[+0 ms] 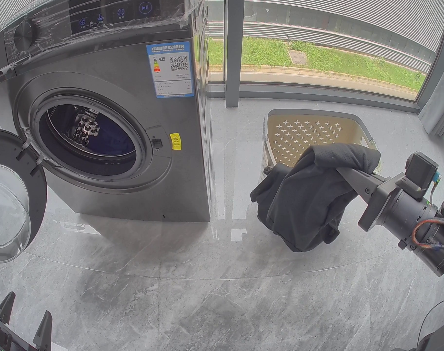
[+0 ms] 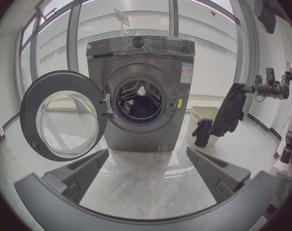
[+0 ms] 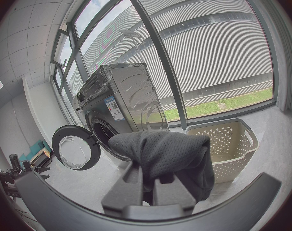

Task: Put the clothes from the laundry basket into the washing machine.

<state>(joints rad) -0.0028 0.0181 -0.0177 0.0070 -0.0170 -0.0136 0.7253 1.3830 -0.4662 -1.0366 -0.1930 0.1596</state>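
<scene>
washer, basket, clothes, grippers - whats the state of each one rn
washer door: swung wide open
drum: exposed, something dark inside
basket: upright on the floor
garment: lifted, hanging from the right gripper
cloth: draped over the basket rim; cannot tell if it is part of the garment
right gripper: shut on garment
left gripper: open, empty, low, facing the drum

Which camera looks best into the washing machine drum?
The left wrist view: it faces the drum head-on, door swung open, showing paddles and something dark inside. The head view looks at it obliquely from above, catching part of the back wall. The right wrist view shows a sliver of the opening beside the garment.
</scene>
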